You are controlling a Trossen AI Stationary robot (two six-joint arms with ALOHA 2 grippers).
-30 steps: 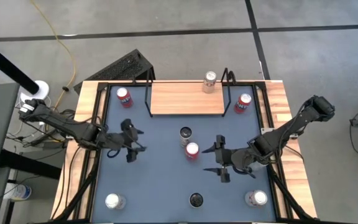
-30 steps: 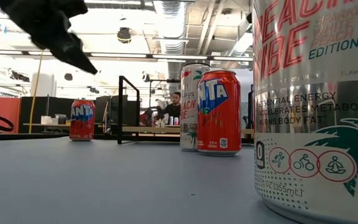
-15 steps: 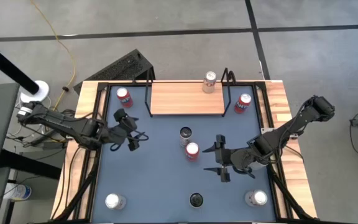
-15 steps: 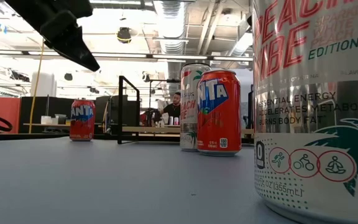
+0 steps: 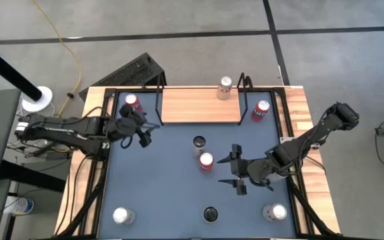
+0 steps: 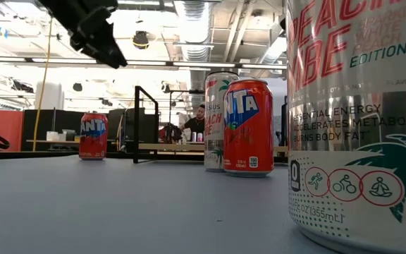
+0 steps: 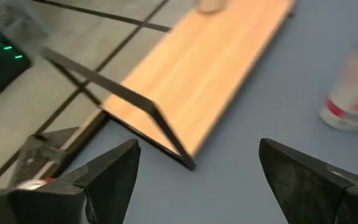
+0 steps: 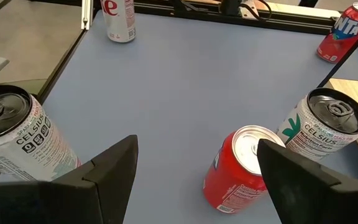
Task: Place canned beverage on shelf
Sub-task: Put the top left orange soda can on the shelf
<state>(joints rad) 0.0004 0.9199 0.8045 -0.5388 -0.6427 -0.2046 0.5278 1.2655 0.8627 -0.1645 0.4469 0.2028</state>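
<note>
Presently, the shelf [image 5: 201,105] stands at the far edge of the blue surface [image 5: 172,193], and all positions below are given relative to it. One silver can [image 5: 225,87] already stands on the shelf's far edge, toward its right end, so most of the board is available for further cans.

The left tool [image 5: 141,133] hovers just in front of the shelf's left corner, jaws spread wide and gripping nothing. A red can [image 5: 133,103] stands on the surface just beyond the shelf's left end; the open jaws this close to it suggest it is the likely pick target, though contact is not made.

The right tool [image 5: 235,170] waits well in front of the shelf, toward its right half, jaws likewise wide and empty. It faces a red can [image 5: 206,162] and a silver can [image 5: 199,144] that stand touching or nearly touching, in front of the shelf's middle. That pairing leaves little finger clearance between them.

A further red can [image 5: 261,110] stands beside the shelf's right end.
</note>
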